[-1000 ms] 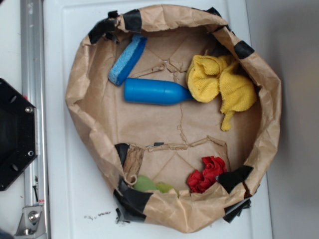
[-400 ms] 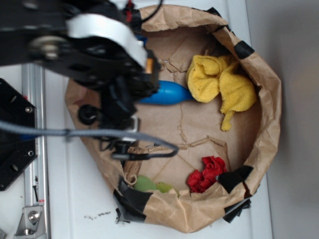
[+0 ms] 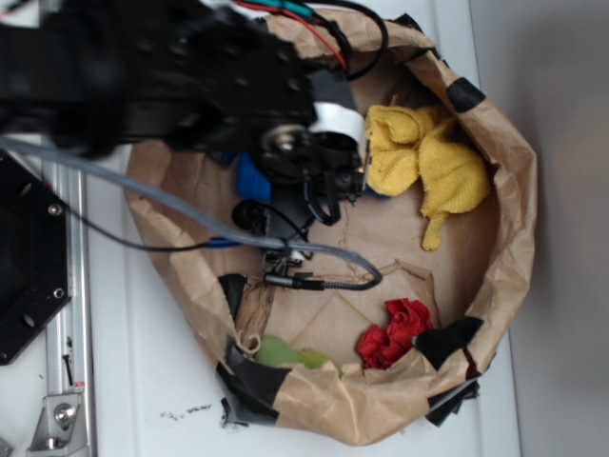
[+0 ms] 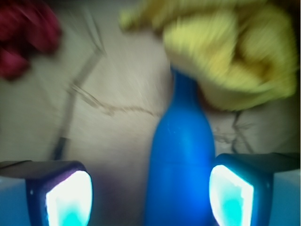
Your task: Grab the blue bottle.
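Now the gripper [image 4: 150, 193] is spread wide, and the blue bottle [image 4: 181, 160] lies between its two fingers [image 4: 70, 197], closer to the right one. Its thin neck goes under the yellow cloth [image 4: 225, 52]. Everything sits inside a brown paper bag [image 3: 514, 238], with a red cloth [image 3: 395, 333] nearby.

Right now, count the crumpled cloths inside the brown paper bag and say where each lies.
2. The yellow terry cloth lies by the upper right wall, past the blue plastic bottle's neck; the red crumpled cloth by the lower rim. The arm may hide more.
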Motion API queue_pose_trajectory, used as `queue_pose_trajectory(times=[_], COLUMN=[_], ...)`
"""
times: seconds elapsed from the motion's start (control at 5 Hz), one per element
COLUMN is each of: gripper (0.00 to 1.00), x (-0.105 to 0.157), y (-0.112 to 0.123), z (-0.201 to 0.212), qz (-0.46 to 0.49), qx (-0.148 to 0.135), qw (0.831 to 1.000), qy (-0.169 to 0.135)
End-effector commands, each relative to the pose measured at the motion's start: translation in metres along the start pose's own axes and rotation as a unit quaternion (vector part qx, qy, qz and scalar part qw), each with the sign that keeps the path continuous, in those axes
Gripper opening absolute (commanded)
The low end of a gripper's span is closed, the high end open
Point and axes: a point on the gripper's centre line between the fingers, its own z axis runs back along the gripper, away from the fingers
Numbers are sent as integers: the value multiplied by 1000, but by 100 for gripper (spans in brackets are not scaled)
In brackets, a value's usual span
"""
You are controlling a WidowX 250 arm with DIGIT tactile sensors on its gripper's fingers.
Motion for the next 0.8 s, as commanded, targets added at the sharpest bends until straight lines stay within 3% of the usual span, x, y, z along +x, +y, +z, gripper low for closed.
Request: queue_pose_trajectory(times=[0.0,0.2,0.4,0.6], gripper=[0,0,0,0], x=[16,17,21,26], y=[13,15,5,-4], z=[-2,49,99,146], qz=[3,10,-4,-5], qx=[46,75,62,112], qw=[999,996,998,994], qy=[-11,-40,-34,7])
